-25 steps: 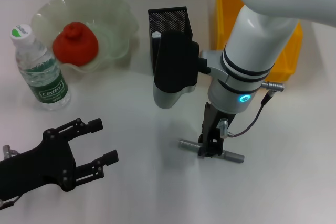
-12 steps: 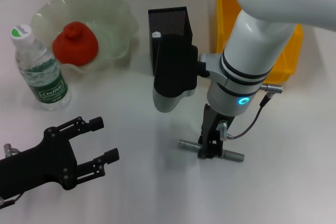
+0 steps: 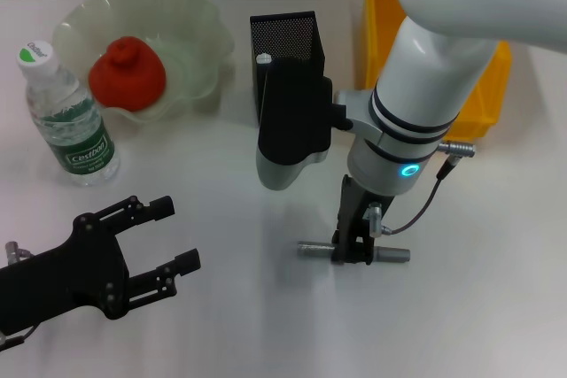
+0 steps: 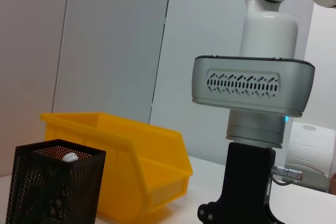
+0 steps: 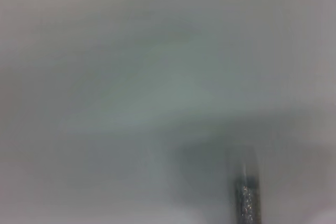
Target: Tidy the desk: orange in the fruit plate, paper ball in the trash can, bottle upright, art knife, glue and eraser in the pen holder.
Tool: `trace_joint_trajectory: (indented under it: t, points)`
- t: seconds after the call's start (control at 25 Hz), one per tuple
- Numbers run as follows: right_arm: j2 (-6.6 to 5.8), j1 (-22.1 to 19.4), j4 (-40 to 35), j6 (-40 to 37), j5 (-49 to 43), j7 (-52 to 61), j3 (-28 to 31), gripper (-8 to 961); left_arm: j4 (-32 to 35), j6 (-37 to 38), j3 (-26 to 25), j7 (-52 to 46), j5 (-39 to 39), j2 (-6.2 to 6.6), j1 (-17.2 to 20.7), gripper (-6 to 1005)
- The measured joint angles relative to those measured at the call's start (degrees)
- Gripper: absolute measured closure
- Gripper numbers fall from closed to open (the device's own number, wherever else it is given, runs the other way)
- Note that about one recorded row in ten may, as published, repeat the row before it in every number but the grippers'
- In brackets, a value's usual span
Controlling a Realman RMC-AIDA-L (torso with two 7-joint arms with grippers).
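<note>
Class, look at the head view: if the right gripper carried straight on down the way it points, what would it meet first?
The right gripper points straight down and already sits at the grey art knife lying on the desk. So it would meet the knife first, then the desk beneath, and its jaws are already closed on the knife.

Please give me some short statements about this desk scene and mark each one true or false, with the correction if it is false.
1. The orange lies in the fruit plate. True.
2. The bottle lies on its side. False: it stands upright on the desk, beside the plate.
3. The right gripper is down at the grey art knife on the desk. True.
4. The left gripper holds the eraser. False: its jaws are open and hold nothing.
5. The pen holder stands inside the trash can. False: it stands on the desk next to it.
</note>
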Motion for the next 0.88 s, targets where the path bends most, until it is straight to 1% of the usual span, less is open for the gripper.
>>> trace_joint_trajectory:
  t: [0.04, 0.08, 0.12, 0.16, 0.2, 0.24, 0.28, 0.32, 0.44, 0.48, 0.52, 0.56, 0.64, 0.68, 0.72, 0.8, 0.84, 0.88]
  points:
    - [0.0, -0.19, -0.31, 0.01, 0.08, -0.03, 0.47, 788, 0.0, 0.0, 0.0, -0.02, -0.02, 0.02, -0.06, 241]
    - [0.0, -0.79, -1.04, 0.0, 0.41, -0.42, 2.48, 794, 0.0, 0.0, 0.0, -0.03, -0.05, 0.05, -0.06, 241]
    - [0.0, -0.79, -1.04, 0.0, 0.41, -0.42, 2.48, 801, 0.0, 0.0, 0.0, -0.03, -0.05, 0.05, -0.06, 241]
    - [0.0, -1.93, -2.03, -0.15, 0.81, -1.58, 6.43, 808, 0.0, 0.02, 0.0, -0.04, -0.13, 0.09, -0.06, 241]
    - [0.0, -2.66, -2.7, -0.17, 1.09, -2.46, 8.9, 814, 0.0, 0.03, 0.0, -0.05, -0.21, 0.11, -0.03, 241]
    - [0.0, -2.66, -2.7, -0.17, 1.09, -2.46, 8.9, 814, 0.0, 0.03, 0.0, -0.05, -0.21, 0.11, -0.03, 241]
    - [-0.12, -4.64, -4.17, -0.35, 2.9, -4.82, 13.91, 814, 0.0, 0.07, -0.02, -0.05, -0.3, 0.11, -0.03, 241]
    - [-0.12, -4.64, -4.17, -0.35, 2.9, -4.82, 13.91, 814, 0.0, 0.07, -0.02, -0.05, -0.3, 0.11, -0.03, 241]
    - [-0.4, -7.53, -5.35, -0.48, 7.15, -9.15, 20.62, 815, 0.0, 0.34, -0.12, -0.06, -0.31, 0.11, 0.0, 241]
    - [-0.43, -9.53, -5.19, -0.46, 10.67, -12.81, 24.5, 815, 0.0, 0.42, -0.14, -0.06, -0.32, 0.08, -0.01, 241]
    - [-0.43, -9.53, -5.19, -0.46, 10.67, -12.81, 24.5, 816, 0.0, 0.42, -0.14, -0.06, -0.32, 0.08, -0.01, 241]
    - [-0.44, -10.67, -4.68, -0.42, 12.8, -14.9, 26.44, 818, 0.0, 0.42, -0.14, -0.06, -0.32, 0.08, -0.01, 241]
    - [-0.44, -12.52, -2.37, -0.16, 18.21, -19.24, 29.38, 821, 0.0, 0.48, -0.17, -0.06, -0.32, 0.04, -0.04, 241]
    - [-0.48, -13.91, 2.42, -0.06, 25.05, -23.92, 32.31, 822, 0.0, 0.51, -0.23, 0.21, -0.39, -0.26, -0.08, 241]
    - [-0.5, -14.34, 5.5, -0.19, 28.64, -26.53, 33.94, 822, 0.0, 0.52, -0.28, 0.34, -0.44, -0.44, -0.08, 241]
    - [-0.58, -14.75, 11.98, -0.64, 34.72, -31.57, 37.37, 822, 0.0, 0.52, -0.28, 0.34, -0.44, -0.44, -0.08, 241]
    - [-0.58, -14.75, 11.98, -0.64, 34.72, -31.57, 37.37, 822, 0.0, 0.52, -0.28, 0.34, -0.44, -0.44, -0.08, 241]
    - [-0.66, -15.16, 17.87, -1.1, 39.26, -35.68, 41.01, 822, 0.0, 0.53, -0.39, 0.41, -0.5, -0.53, -0.06, 241]
